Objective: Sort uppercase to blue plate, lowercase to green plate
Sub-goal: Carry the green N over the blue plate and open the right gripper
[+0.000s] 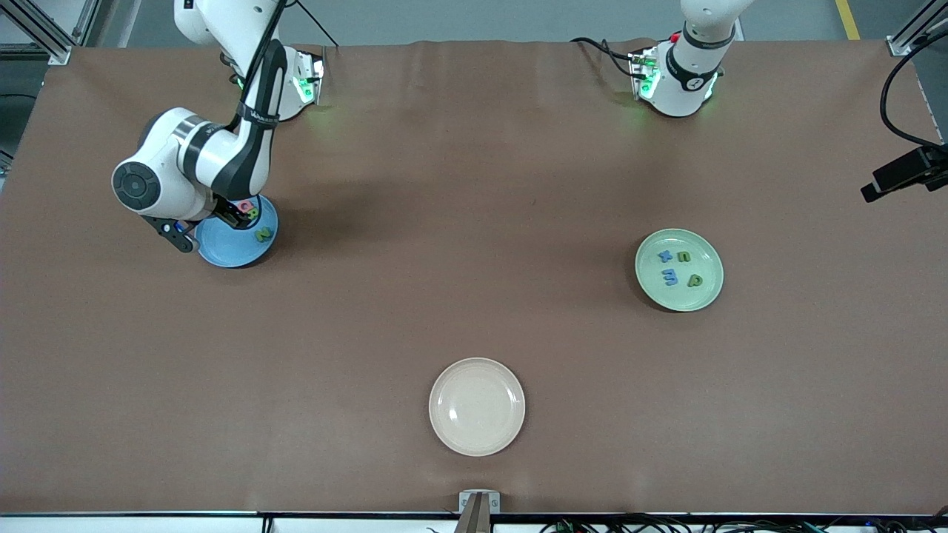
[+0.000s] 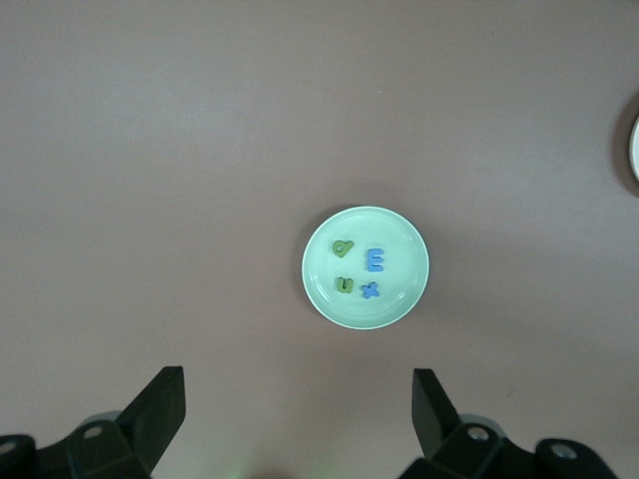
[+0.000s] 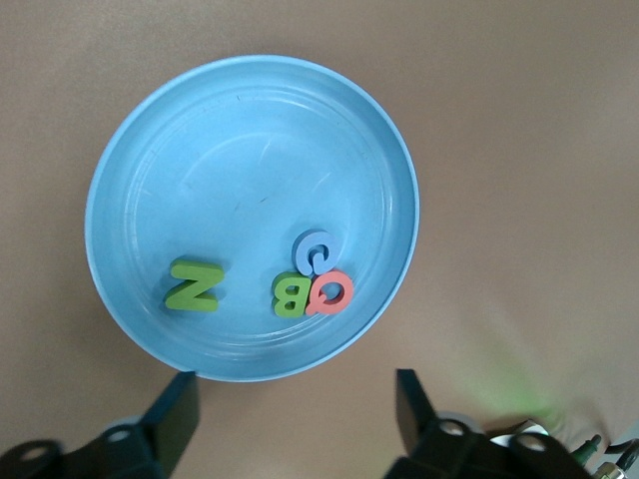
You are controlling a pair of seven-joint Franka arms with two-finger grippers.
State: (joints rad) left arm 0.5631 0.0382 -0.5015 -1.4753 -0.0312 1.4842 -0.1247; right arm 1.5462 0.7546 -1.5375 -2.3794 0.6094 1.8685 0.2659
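The blue plate [image 1: 222, 250] [image 3: 250, 150] lies toward the right arm's end of the table. In it are four uppercase pieces: a green N [image 3: 193, 285] [image 1: 263, 235], a green B [image 3: 291, 295], a blue C [image 3: 315, 250] and a pink-red Q [image 3: 331, 292] [image 1: 245, 205]. My right gripper [image 1: 235, 215] [image 3: 296, 394] hangs over the plate's rim, open and holding nothing. The green plate [image 1: 707, 255] [image 2: 404, 244] holds the lowercase pieces: a green p [image 2: 343, 247], a blue m [image 2: 374, 260], a green u [image 2: 344, 285] and a blue x shape [image 2: 370, 291]. My left gripper [image 2: 298, 384] waits high up, open and empty.
A cream plate [image 1: 477, 406] with nothing in it sits near the table's front edge, midway between the arms. My black left gripper juts in at the left arm's end of the table.
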